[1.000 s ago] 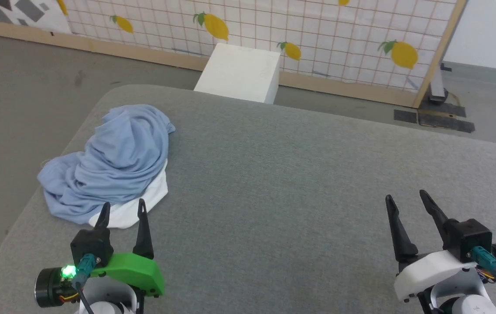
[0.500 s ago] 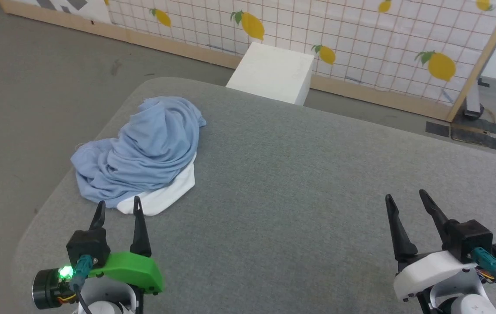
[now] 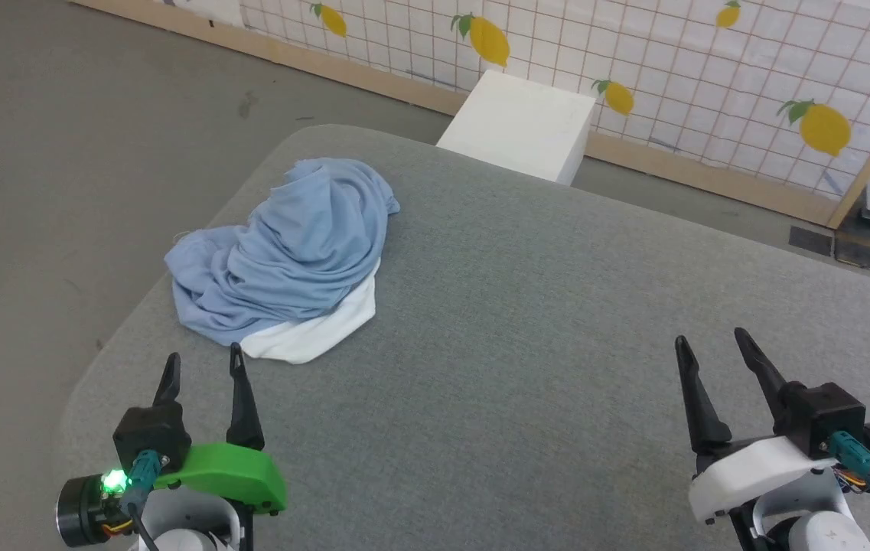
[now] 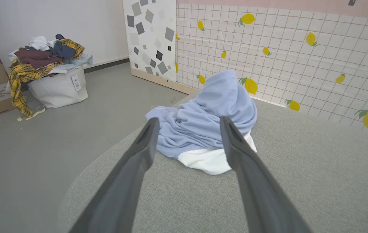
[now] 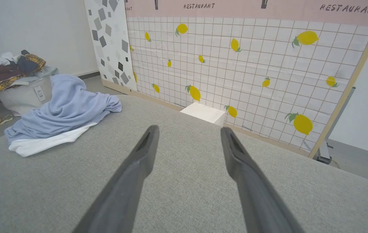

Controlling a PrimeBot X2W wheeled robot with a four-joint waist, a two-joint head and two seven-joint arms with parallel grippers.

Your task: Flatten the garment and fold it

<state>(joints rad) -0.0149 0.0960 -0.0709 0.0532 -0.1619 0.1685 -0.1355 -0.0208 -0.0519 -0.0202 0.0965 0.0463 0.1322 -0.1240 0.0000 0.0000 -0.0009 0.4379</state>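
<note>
Garment (image 3: 289, 252) lies crumpled in a heap at the far left of the grey table (image 3: 519, 344), just beyond the left gripper (image 3: 203, 352), which like the right gripper (image 3: 710, 335) is empty with jaws apart; the likely best first pinch is a loose outer edge, not the mound's crest.

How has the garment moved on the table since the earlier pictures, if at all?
No. The garment keeps its place by the rounded far corner of the table; the white box behind slid across the head view with it, so the camera turned.
</note>
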